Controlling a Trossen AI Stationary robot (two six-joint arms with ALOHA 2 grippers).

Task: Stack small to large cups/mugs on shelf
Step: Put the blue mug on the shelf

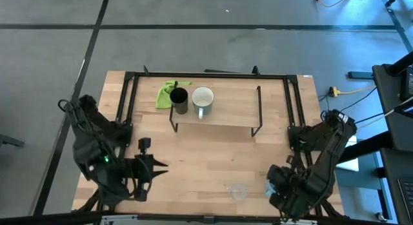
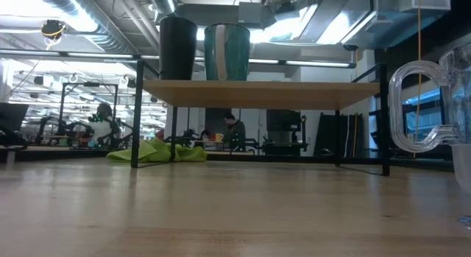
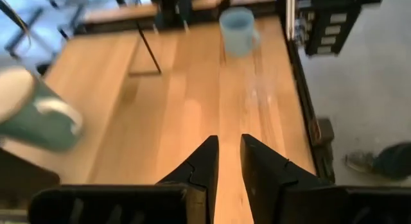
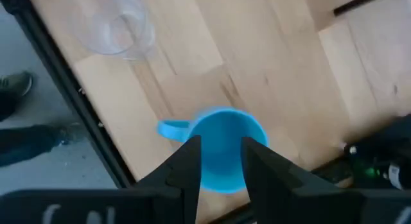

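The clear cup (image 2: 397, 102) is nearest, standing upright on the table (image 1: 193, 154) by its near edge, right of centre. Just right of it stands the blue mug (image 4: 221, 150), also upright, its handle pointing towards the clear cup. The right gripper (image 4: 221, 163) hangs directly over the blue mug with its 2 fingers (image 4: 186, 163) parted over the rim, one on each side of the opening; I see no firm grip on it. The left gripper (image 3: 229, 163) is moving at the near left of the table, its fingers a slim gap apart and holding nothing.

On the shelf (image 2: 257, 93), at its left end, the black cup (image 2: 178, 47) and the green mug (image 2: 227, 51) stand side by side. A green cloth (image 1: 168, 93) lies on the table behind them.

The blue mug looks stiff, light and smooth, probably glazed, so likely slippery. A pinch across the wall at the rim, 1 finger inside and 1 outside, away from the handle, seems the safest hold. The clear cup looks thin and light; it may tip or slide if nudged.
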